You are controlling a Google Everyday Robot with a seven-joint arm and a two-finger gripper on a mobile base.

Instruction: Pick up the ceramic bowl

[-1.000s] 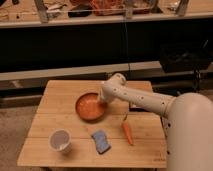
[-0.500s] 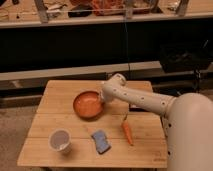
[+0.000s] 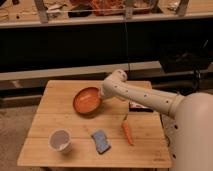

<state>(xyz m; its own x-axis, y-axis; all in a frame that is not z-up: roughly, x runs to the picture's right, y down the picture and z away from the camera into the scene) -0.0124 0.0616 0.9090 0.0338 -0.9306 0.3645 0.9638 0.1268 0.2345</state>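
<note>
Bowl edge is what matters: the ceramic bowl (image 3: 87, 100) tilts just left of my gripper (image 3: 103, 96) at its right rim; it is shut, pinching the rim.

Orange-brown ceramic bowl (image 3: 87, 101) — white hand (image 3: 104, 94).

I get a dim, warm-tinted view. Light falls from above onto the surface (image 3: 60, 107), the brightest patch, mid-frame. The band across the upper middle is nearly black. The white arm (image 3: 150, 99) at right carries a soft sheen. My pincer (image 3: 102, 95), at the right rim of the bowl (image 3: 86, 101) in the centre, sits in shade. The cup (image 3: 60, 141) at lower left throws only a short, faint shadow.
</note>
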